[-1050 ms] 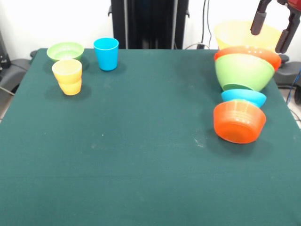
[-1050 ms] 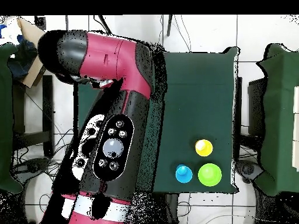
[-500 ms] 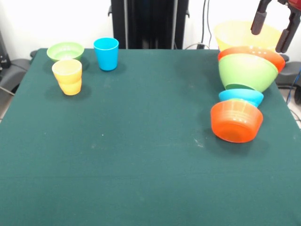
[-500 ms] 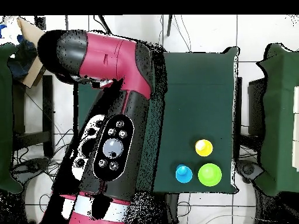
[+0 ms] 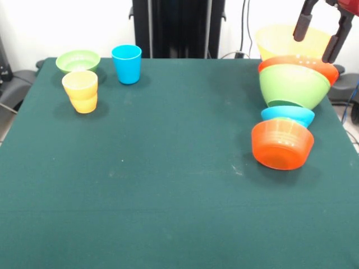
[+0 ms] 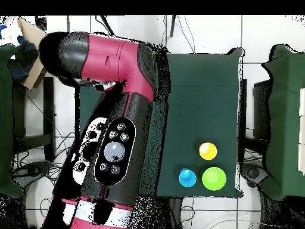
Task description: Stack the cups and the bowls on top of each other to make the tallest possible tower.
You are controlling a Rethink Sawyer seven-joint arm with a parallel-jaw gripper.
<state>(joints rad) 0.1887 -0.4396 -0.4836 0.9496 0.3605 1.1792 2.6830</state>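
Observation:
At the right of the front view stands the tower: a red-orange bowl [image 5: 281, 147] at the bottom, then a blue bowl [image 5: 288, 115], a green bowl [image 5: 293, 85], an orange bowl [image 5: 297, 63] and a large yellow bowl [image 5: 289, 40] on top. It leans a little to the right. My gripper [image 5: 318, 32] hangs open at the top right, its fingers spread in front of the yellow bowl's right side. At the far left are a blue cup [image 5: 127, 64] [image 6: 187, 177] and stacked yellow-orange cups [image 5: 81, 91] [image 6: 208, 151]. In the overhead view the arm hides the tower.
A small green bowl [image 5: 78, 60] [image 6: 214, 178] sits in the far left corner beside the cups. The tower is close to the right edge of the green table [image 5: 168, 168]. My red and black arm [image 6: 113, 119] covers the table's left part in the overhead view.
The tower's base slid slightly left and its upper bowls shifted. My gripper has moved a little left, still open.

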